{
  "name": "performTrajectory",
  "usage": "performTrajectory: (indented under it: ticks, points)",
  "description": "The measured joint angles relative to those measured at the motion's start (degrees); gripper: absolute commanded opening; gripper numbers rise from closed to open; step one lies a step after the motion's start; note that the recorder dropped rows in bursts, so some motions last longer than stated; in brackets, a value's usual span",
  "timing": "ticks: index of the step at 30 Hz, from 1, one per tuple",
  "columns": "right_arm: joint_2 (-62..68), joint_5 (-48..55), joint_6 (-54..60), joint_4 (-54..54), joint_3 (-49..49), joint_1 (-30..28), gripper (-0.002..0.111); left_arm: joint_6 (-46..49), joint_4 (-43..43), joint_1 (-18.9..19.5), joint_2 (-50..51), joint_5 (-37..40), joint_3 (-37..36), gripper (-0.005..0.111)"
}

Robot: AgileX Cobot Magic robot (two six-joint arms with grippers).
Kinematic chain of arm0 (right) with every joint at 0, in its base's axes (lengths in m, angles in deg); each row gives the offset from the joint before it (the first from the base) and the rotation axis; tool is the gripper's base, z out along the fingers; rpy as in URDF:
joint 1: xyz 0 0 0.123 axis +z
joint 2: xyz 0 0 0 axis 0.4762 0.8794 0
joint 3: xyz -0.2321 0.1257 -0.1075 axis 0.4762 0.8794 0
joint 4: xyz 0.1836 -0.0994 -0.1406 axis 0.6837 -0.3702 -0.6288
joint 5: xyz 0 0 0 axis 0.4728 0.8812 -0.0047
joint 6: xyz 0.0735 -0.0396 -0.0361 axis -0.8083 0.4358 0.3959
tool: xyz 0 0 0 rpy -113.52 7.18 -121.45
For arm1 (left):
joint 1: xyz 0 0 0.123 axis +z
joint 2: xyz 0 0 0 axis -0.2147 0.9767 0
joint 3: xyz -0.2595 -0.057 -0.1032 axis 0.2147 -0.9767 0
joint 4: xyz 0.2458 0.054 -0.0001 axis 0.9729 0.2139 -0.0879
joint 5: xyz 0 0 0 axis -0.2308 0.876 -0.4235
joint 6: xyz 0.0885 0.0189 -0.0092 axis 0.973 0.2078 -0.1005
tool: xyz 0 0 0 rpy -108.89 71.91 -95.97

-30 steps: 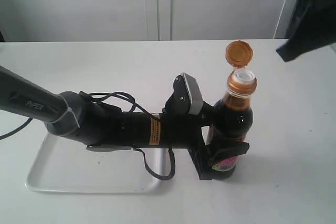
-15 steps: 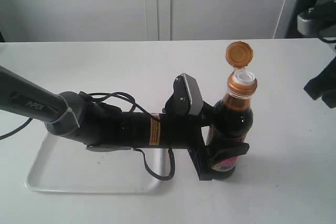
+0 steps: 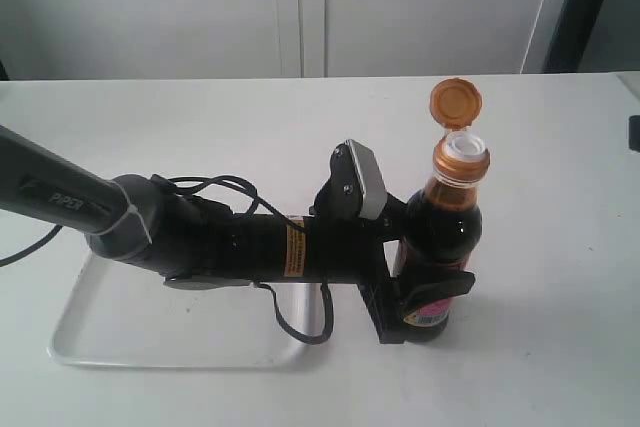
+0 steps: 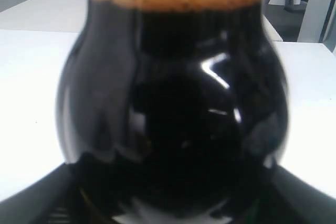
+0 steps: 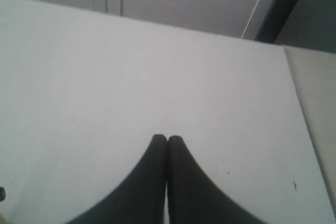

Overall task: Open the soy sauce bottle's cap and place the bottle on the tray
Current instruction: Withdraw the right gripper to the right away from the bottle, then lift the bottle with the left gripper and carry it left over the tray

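1. Since a second ago: the right arm, then dark in the upper right of the exterior view, has gone almost out of frame. Only a dark sliver remains at the right edge; which part of the arm it is cannot be told.
2. Unchanged over that second: soy sauce bottle, cap, tray and left arm all sit as before.
3. Left hand: closed around the lower body of the bottle, one finger wrapped across the front. The bottle stands upright on the bench, just right of the tray and off it.
4. Cap flipped up and back on its hinge, white spout exposed.
5. Right hand: fingertips pressed together, nothing between them, above bare bench.
6. Hidden: the far finger of the left hand is behind the bottle. The label is mostly covered by the near finger, only a pink-and-yellow scrap showing.
7. The tray's far edge is covered by the left arm lying across it.
8. Left wrist view: dark bottle glass fills the frame, blurred. The hand's fingers are cut off at the lower corners.
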Motion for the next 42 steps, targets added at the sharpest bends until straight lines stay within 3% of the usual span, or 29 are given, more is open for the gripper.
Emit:
performTrajectory:
  ticks: [6,15,20,27,36,42]
  points:
    - [-11.8,-13.1,-2.0,1.5,11.2,0.0,0.000,0.0,-0.1,0.0,0.0,0.0,0.0,0.000]
    - [-26.5,-19.0,-3.9,2.9,19.1,0.0,0.000,0.0,-0.4,0.0,0.0,-0.1,0.0,0.000]
    - [-28.0,-20.2,-5.2,3.0,20.4,0.0,0.000,-0.4,-0.5,0.0,-0.4,0.6,0.0,0.000]
    - [-28.2,-20.2,-5.8,3.0,20.4,0.0,0.000,-2.0,0.5,-0.2,-5.1,8.7,-0.4,0.000]
    - [-28.2,-20.2,-6.5,3.0,20.4,0.0,0.000,-2.9,-1.9,-0.2,-11.6,10.0,-0.2,0.000]
    - [-28.2,-20.2,-7.1,3.3,20.4,0.0,0.000,-7.0,-2.2,2.7,-15.5,12.3,-0.2,0.000]
